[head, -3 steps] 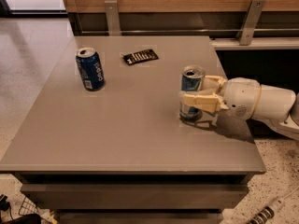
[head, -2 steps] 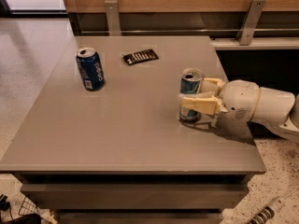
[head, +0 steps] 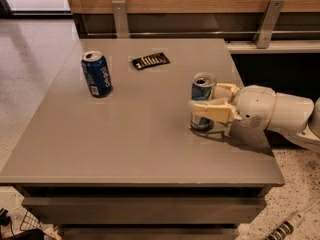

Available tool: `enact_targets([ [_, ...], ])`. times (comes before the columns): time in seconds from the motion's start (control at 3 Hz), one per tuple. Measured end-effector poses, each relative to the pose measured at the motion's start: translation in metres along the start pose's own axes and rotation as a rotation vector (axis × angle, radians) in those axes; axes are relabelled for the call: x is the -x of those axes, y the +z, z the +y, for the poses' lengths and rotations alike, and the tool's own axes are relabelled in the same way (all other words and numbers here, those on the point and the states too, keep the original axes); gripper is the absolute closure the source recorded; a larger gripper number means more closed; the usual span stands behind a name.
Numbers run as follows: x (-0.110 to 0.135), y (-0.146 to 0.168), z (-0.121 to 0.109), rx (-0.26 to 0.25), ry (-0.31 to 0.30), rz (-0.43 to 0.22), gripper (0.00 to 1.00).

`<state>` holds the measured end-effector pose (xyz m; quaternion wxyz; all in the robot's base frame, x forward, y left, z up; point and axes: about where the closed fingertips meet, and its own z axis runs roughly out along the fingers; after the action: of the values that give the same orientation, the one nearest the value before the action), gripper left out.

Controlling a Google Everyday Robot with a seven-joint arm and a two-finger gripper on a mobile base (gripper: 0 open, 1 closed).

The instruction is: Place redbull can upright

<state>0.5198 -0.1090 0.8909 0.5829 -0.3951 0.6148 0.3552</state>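
Note:
The redbull can (head: 201,92), slim and blue-and-silver with a silver top, stands upright on the grey table (head: 135,134) near its right edge. My gripper (head: 205,100) reaches in from the right at the end of a white arm. Its cream fingers (head: 212,110) are opening around the can's lower half, one across the front and one behind. The can's base rests on or just above the table top.
A wider dark blue Pepsi can (head: 97,74) stands upright at the table's far left. A small black flat packet (head: 150,61) lies at the back middle. A wooden wall with metal brackets runs behind the table. The table's right edge is just beside the arm.

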Motion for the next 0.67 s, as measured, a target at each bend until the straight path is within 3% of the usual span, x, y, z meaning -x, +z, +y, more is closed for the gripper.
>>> enact_targets([
  [0.67,0.0012,0.004,0.0024,0.008,-0.002,0.0,0.13],
])
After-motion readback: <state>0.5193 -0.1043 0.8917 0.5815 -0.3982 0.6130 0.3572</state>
